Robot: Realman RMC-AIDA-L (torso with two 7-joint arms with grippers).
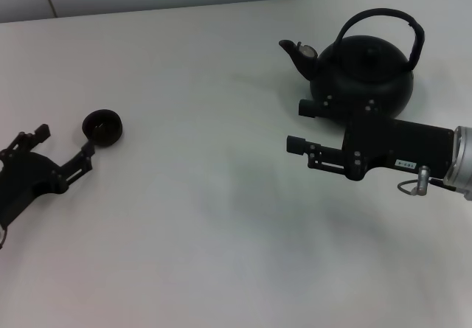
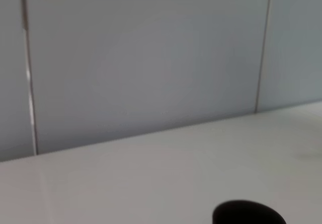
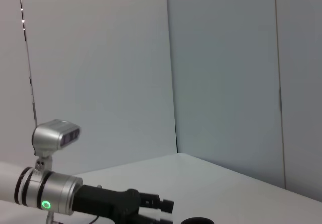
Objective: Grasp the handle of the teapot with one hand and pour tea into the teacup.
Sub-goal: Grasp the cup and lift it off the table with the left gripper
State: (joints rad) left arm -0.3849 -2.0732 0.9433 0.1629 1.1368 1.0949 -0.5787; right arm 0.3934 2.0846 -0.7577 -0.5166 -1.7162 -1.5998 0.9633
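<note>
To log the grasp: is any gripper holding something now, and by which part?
Nothing is held. The right gripper is open just in front of the teapot, its handle untouched. The left gripper is open beside the teacup.

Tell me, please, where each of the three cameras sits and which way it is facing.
Head view: high on the robot, looking down at the table; shows left gripper, right gripper, teapot, teacup.
Left wrist view: low over the table, facing the wall; only the teacup shows, no fingers.
Right wrist view: faces across the table at the left gripper.
All share the table.
</note>
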